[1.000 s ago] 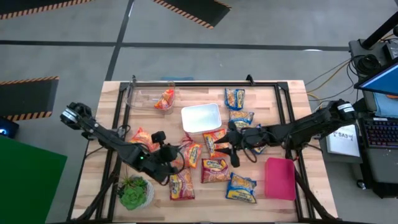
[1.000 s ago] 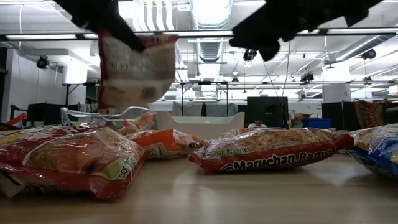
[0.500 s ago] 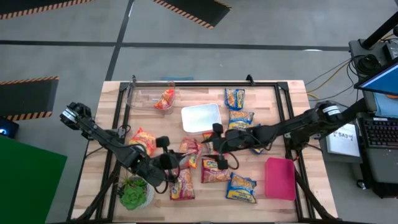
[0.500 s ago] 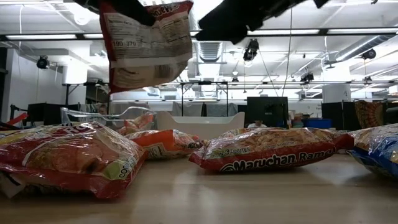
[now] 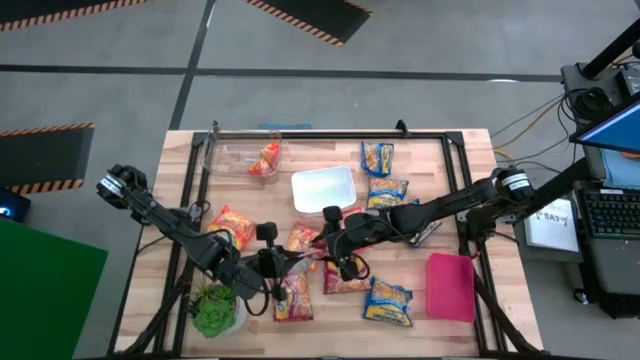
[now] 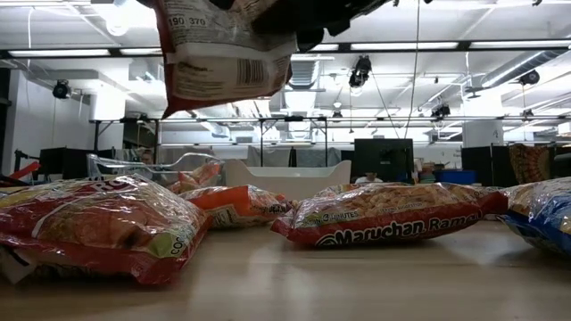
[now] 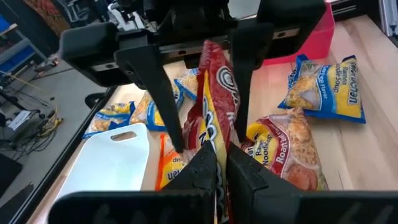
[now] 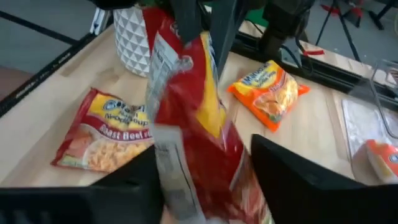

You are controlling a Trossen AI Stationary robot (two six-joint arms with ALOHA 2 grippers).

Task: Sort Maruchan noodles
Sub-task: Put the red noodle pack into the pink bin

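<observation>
A red Maruchan packet (image 5: 302, 240) hangs in the air over the table's middle, its white printed back (image 6: 219, 53) showing in the low view. My left gripper (image 5: 283, 258) is shut on it from the left side. My right gripper (image 5: 323, 236) has come in from the right and is open, its fingers (image 7: 155, 93) standing on either side of the packet's far end. Several other noodle packets lie flat on the table, among them an orange one (image 5: 230, 222), a red one (image 5: 292, 298) and a blue one (image 5: 388, 300). My left gripper pinches the red packet's near end seam (image 7: 214, 155) between its two fingers (image 7: 245, 180). The fingers come in nearly level from the table's left side. The packet stands on edge and reaches away from them, lifted clear of the table. My right gripper: I cannot tell whether its fingers touch the packet.
A clear bin (image 5: 225, 150) at the far left holds one orange packet (image 5: 266, 158). A white bin (image 5: 323, 188) stands mid-table, a pink bin (image 5: 450, 285) at the near right and a potted plant (image 5: 215, 310) at the near left. Blue packets (image 5: 377, 157) lie at the far right.
My right gripper has travelled toward the table's left edge and now straddles the held packet. My left gripper has raised and tipped the red packet, which sits higher in the low view and still shows its printed back to that camera.
</observation>
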